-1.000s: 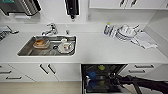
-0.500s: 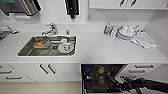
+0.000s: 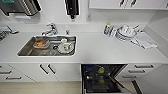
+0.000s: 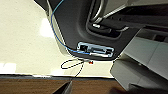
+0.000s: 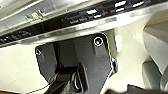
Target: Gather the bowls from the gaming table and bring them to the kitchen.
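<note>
Dishwasher (image 3: 105, 78) open under the table (image 3: 100, 50), its lower part cut by the frame edge; rack contents blurred, two yellow-green blobs (image 3: 101, 70) inside, can't tell if bowls; sink (image 3: 47, 46) holds blurred dishes, types unclear; dish pile (image 3: 126, 32) at back right too blurred to separate; wall units (image 3: 22, 6) cropped at top; tool fingers unreadable in both wrist views.

This is the kitchen: a white countertop (image 3: 100, 50) carries a steel sink (image 3: 47, 46) with its tap (image 3: 51, 29) behind, stacked dishes (image 3: 126, 32) further along, open dishwasher (image 3: 102, 78) below
</note>
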